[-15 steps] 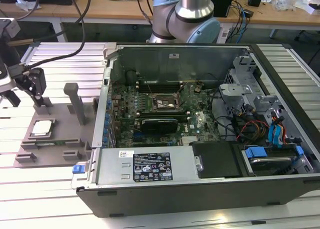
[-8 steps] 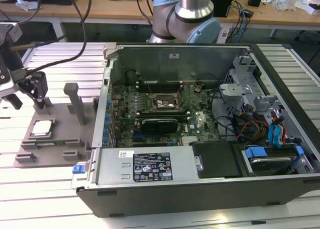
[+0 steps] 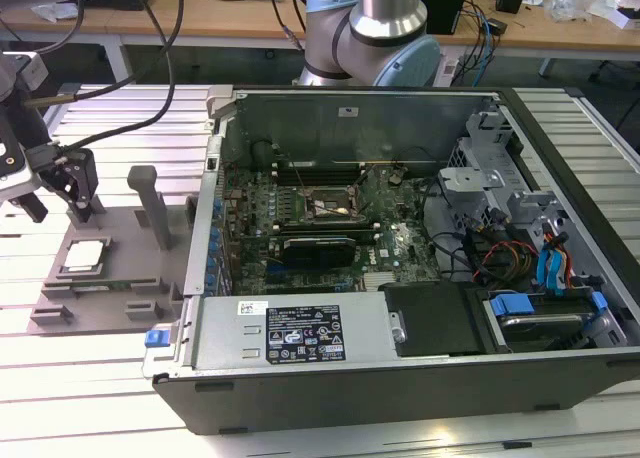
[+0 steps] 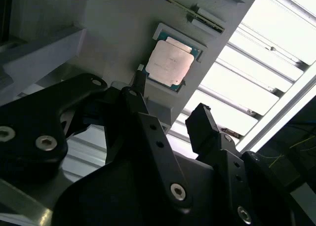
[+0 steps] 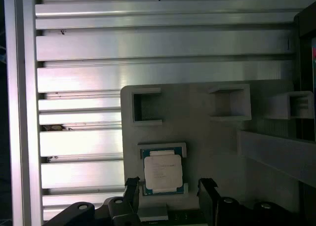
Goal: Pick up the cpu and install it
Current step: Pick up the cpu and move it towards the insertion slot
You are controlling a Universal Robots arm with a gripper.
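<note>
Gripper open above the tray, cpu not yet lifted.

I read the gripper (image 3: 68, 183) as released, fingers spread and holding nothing, hanging over the grey tray (image 3: 135, 268). The cpu (image 3: 85, 255) lies flat in its square recess, silver top up, near the tray's edge on the exterior view's left. In the first wrist view the cpu (image 5: 163, 171) sits just ahead of the gap between the fingertips (image 5: 131, 186), untouched. The tray rests on the slatted metal table (image 3: 110, 108), beside the open computer case (image 3: 400, 128).

The cpu (image 4: 170, 63) lies in its grey tray (image 4: 108, 23) recess, beyond the parted fingers (image 4: 148, 132)
</note>
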